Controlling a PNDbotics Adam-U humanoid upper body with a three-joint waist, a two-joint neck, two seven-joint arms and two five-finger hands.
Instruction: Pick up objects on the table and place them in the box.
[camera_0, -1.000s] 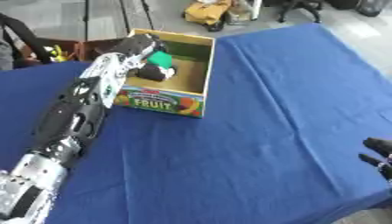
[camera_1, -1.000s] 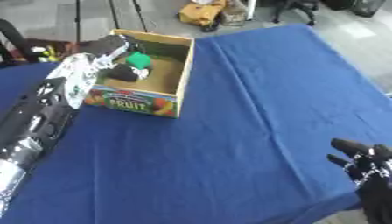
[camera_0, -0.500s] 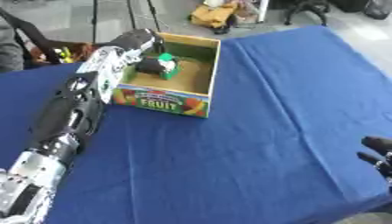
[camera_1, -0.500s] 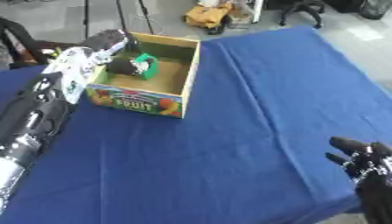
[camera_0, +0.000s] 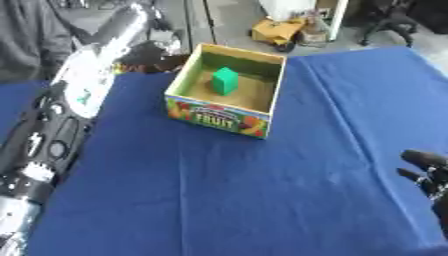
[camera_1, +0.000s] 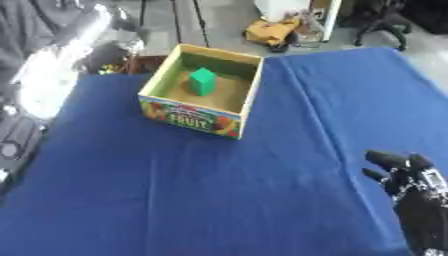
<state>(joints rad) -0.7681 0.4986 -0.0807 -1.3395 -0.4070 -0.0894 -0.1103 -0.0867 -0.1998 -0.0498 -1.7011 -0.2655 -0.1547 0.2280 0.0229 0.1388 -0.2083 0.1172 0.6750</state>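
Open-topped cardboard box with a fruit-printed front (camera_0: 229, 97) stood toward the far side of the blue-clothed surface (camera_0: 262, 190). One small green block (camera_0: 224, 80) lay inside on its floor, so that placement looked done. No other loose item showed on the cloth. Left hand (camera_0: 150, 46): blurred beyond the box's left corner, fingers indistinguishable. Right hand (camera_1: 404, 175): idle at lower right, fingers relaxed, holding nothing.

Green block (camera_0: 224, 80) upright inside the open cardboard box (camera_0: 262, 107) (fruit-printed front) on blue table.
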